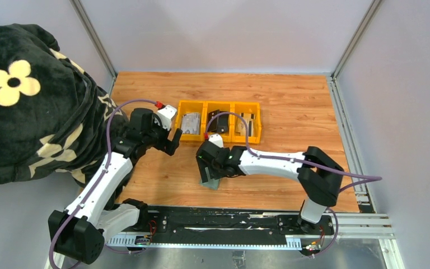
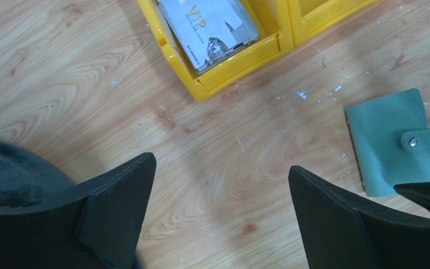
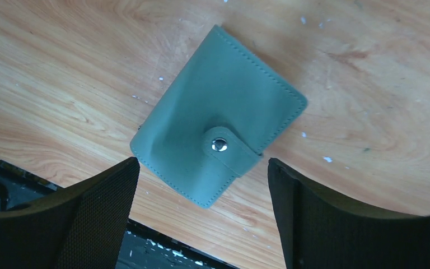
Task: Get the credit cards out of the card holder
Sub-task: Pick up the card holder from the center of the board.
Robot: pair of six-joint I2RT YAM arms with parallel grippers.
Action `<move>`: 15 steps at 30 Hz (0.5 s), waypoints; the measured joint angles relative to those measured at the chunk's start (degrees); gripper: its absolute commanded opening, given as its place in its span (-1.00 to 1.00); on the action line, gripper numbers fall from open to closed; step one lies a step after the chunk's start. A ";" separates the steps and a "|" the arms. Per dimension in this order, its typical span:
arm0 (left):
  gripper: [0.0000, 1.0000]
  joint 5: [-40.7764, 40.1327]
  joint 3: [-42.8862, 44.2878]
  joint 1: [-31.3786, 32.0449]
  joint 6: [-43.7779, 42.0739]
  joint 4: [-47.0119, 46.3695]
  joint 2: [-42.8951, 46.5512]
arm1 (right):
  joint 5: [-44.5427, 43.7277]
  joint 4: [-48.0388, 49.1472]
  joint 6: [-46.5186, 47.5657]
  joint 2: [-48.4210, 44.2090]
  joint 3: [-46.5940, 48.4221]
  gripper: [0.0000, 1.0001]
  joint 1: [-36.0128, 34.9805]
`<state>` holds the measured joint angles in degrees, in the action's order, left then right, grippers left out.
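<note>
The right gripper's (image 3: 202, 165) two black fingers (image 3: 98, 213) fill the bottom of the right wrist view. They stand spread wide and released, clamping nothing.

The card holder (image 3: 218, 112) lies flat on the bench (image 1: 291, 101) directly below that gripper, in the gap between the spread fingers. It is folded closed, green outer face up, with the snap tab (image 3: 219, 145) fastened across its edge. Whether either fingertip touches it cannot be told. In the top external view the card holder (image 1: 210, 182) sits close to the near edge of the bench, about midway along it, partly hidden under the right gripper (image 1: 210, 168).

The left gripper (image 2: 221, 163) hovers over bare wood to the left of the card holder (image 2: 395, 140), well apart from it. Its jaws are also fully spread and empty.

A yellow tray (image 1: 219, 103) with three compartments stands toward the far edge of the bench, beyond both grippers.
- Left compartment: silver-grey card (image 2: 213, 28), printed "VIP".
- Middle compartment: black card (image 1: 219, 122) holders.
- Right compartment: beige card (image 1: 246, 123).

A black mounting rail (image 1: 218, 224) runs along the near edge. A black garment with pale flowers (image 1: 22, 101) lies off the left edge of the bench.
</note>
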<state>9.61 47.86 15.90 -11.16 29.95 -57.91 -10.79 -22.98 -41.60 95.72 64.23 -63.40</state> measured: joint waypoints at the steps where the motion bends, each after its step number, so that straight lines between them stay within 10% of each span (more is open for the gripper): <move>1: 1.00 -0.04 0.00 0.00 -0.22 0.22 0.00 | -0.22 -0.33 -0.61 1.38 0.79 0.78 -0.81; 15: 1.00 -0.20 0.00 0.02 -3.02 2.32 3.19 | -6.16 -5.49 -2.80 7.93 5.62 0.80 -4.52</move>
<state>9.41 47.86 15.92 -14.17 32.27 -54.72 -16.95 -28.47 -44.40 103.66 69.84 -67.92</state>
